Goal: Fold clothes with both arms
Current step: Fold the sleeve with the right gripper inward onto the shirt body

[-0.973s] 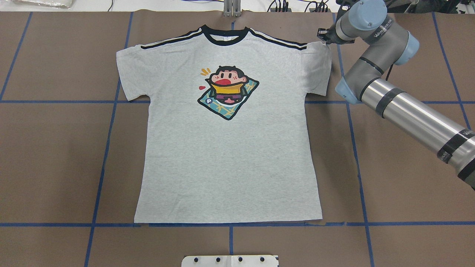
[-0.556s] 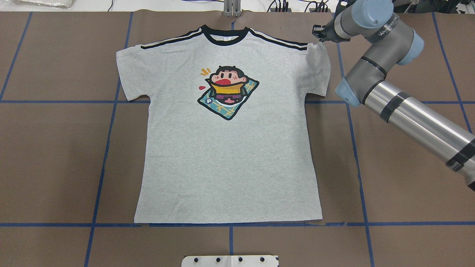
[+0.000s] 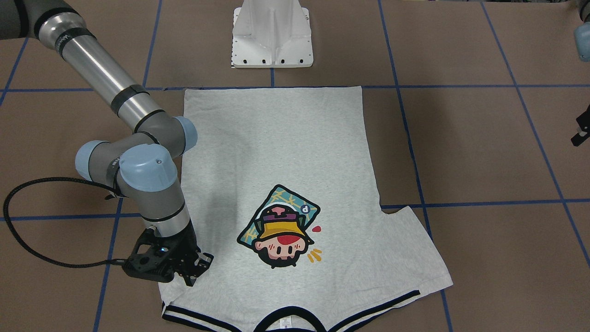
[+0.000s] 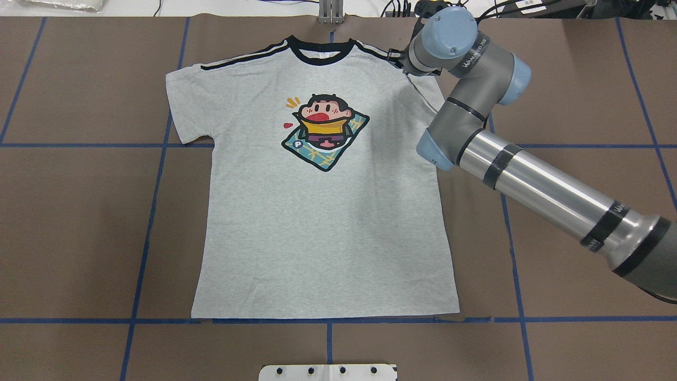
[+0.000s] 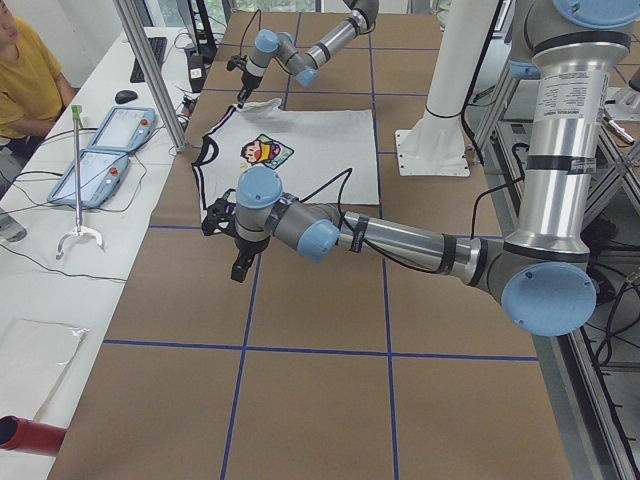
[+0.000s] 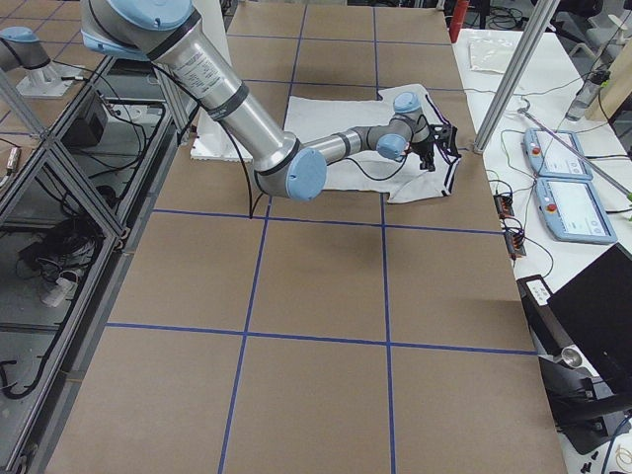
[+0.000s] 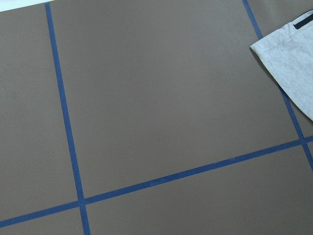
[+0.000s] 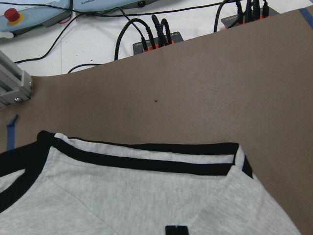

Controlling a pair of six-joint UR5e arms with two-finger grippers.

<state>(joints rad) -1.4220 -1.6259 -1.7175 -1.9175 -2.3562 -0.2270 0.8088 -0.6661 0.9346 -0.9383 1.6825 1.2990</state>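
Note:
The grey T-shirt (image 4: 317, 222) lies flat, print up, with its collar at the far edge of the table. My right gripper (image 4: 404, 66) is shut on the shirt's right sleeve and holds it lifted over the shoulder, so the sleeve is folded inward; it also shows in the front-facing view (image 3: 196, 272). In the right wrist view one fingertip (image 8: 176, 230) shows over the striped shoulder. My left gripper (image 5: 240, 265) hovers over bare table, left of the other sleeve (image 7: 293, 63). Only a black bit of it shows at the front-facing view's edge (image 3: 580, 134), so I cannot tell its state.
The white pedestal base (image 3: 272, 37) stands at the near edge behind the hem. Blue tape lines (image 4: 153, 211) cross the brown table. Cables and plugs (image 8: 156, 34) lie just beyond the far edge. Teach pendants (image 5: 100, 150) and a person (image 5: 25, 70) are past that edge.
My right gripper has moved left and inward from the outer sleeve corner, and the right sleeve has come with it and folded over the shoulder. The rest of the shirt has not moved.

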